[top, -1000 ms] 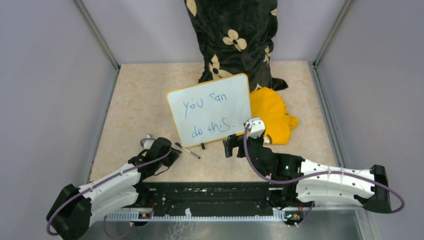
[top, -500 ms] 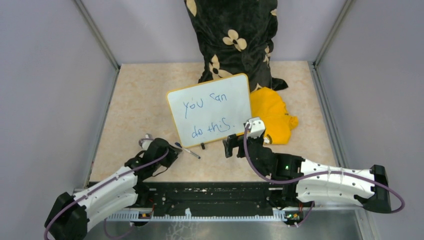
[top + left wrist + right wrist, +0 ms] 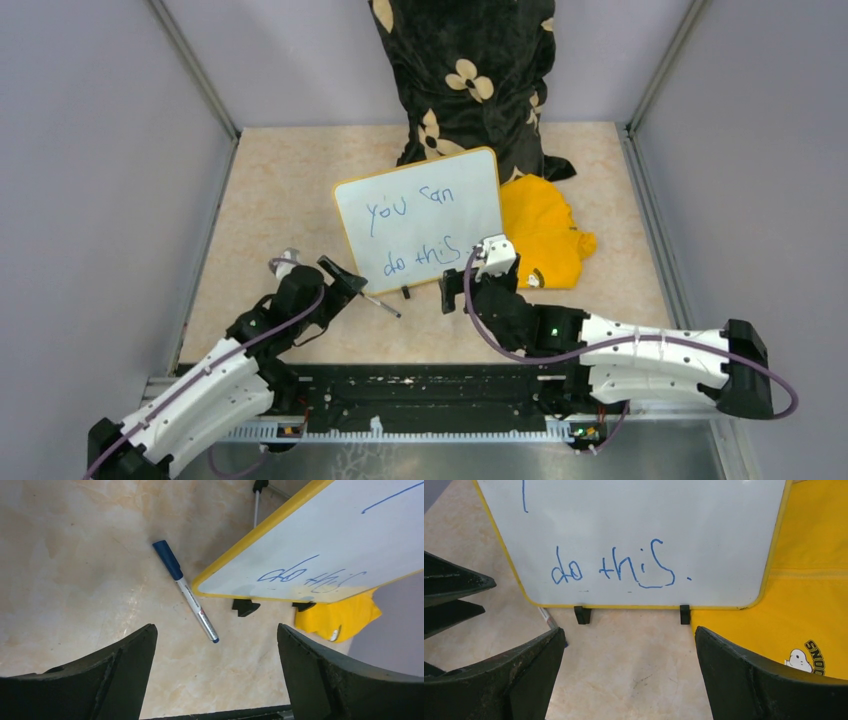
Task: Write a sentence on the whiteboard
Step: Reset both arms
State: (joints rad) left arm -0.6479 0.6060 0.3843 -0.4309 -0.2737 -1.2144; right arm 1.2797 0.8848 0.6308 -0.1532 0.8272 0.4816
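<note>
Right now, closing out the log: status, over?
Left gripper open, empty; marker flat on table beyond it. Right gripper open, empty. Whiteboard propped, sentence in two blue lines. Nothing blocking.

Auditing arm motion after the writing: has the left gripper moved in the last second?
Yes. The left gripper has risen, its head now level with the whiteboard's near left corner, and its jaws have spread.

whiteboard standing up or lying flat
Standing, leaning back: the whiteboard rests on two black feet at its bottom edge, and a metal prop shows behind it.
</note>
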